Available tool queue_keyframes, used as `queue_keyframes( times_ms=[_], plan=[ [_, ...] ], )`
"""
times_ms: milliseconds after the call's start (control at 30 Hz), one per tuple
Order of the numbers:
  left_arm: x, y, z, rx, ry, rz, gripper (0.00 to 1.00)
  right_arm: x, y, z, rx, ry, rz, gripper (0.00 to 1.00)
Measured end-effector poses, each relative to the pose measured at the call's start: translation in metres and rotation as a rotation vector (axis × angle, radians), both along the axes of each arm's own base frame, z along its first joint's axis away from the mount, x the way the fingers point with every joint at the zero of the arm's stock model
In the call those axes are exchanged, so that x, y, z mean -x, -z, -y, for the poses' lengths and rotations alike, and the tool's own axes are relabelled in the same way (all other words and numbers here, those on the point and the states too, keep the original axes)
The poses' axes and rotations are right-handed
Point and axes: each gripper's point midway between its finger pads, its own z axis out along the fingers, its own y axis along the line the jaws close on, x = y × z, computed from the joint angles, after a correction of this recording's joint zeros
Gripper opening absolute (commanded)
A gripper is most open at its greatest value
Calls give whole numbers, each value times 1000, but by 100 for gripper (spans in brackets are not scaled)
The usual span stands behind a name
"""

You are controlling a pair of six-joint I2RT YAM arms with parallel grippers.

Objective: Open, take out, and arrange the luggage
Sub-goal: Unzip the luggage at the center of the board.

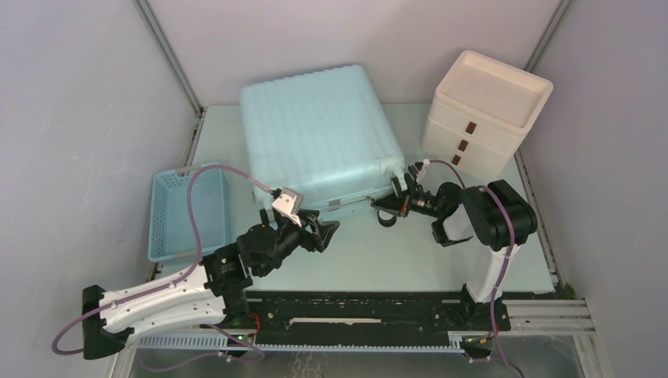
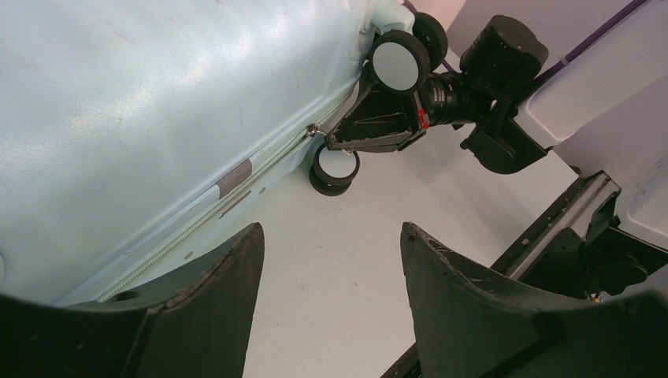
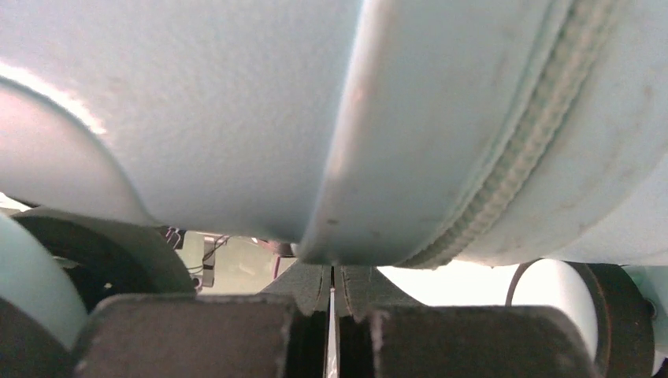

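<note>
Lying flat and zipped shut at the far centre of the pale surface (image 1: 378,260), the large pale mint-blue ribbed hard-shell suitcase (image 1: 315,134) is judged stiff, bulky and probably too heavy and too wide for a single pinch. Its moulded shell looks smooth and slippery, so little purchase would be offered by the lid itself. Its small black-and-white wheels (image 2: 400,63) sit at the near right corner and could let it roll or swivel if it is pushed. The pale zip track (image 2: 197,224) running along the near side is taken as the way in. A small metal zip pull (image 2: 314,130) is seen at that corner. The right fingers (image 3: 449,339) are pressed fully together there, and appear to have the pull pinched between them. The left fingers (image 2: 213,299) are spread wide and hold nothing, hovering just off the near edge of the suitcase.

Room is tight on the right, where a cream-white stacked box with brown drawer tabs (image 1: 484,114) stands close to the far right corner of the suitcase. A small blue slatted plastic basket (image 1: 189,213) lies near the left side. Open surface is left mainly on the near side, between the suitcase and the arm bases.
</note>
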Motion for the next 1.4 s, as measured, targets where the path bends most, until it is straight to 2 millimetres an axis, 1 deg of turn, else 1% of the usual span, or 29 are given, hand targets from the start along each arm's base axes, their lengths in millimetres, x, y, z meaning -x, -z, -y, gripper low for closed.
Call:
queue_keyframes(
  times_ms=[167,333,433,500,633,767,833,967,1233,1400],
  plan=[
    [-2,10,3,-46,2,-3,69,-3,-2,10,1,17,9,0],
    [-6,37,7,-168,8,-21,69,-7,-1,27,9,40,22,0],
    [-7,45,7,-215,13,-23,70,-8,1,35,18,46,41,0],
    [-7,46,8,-226,15,-20,70,-8,1,40,24,45,55,0],
    [-8,46,8,-235,17,-12,70,-17,1,64,37,90,81,0],
    [-8,45,8,-234,17,-12,70,-24,-1,82,53,130,128,0],
    [-7,45,9,-230,22,-12,70,-29,-2,95,63,164,147,0],
    [-6,42,12,-216,31,-6,70,-34,-4,109,74,205,170,0],
    [-7,44,14,-217,31,-10,68,-34,-10,110,91,207,225,0],
    [-8,40,12,-195,16,-13,68,-24,-12,111,131,245,280,0]
  ],
)
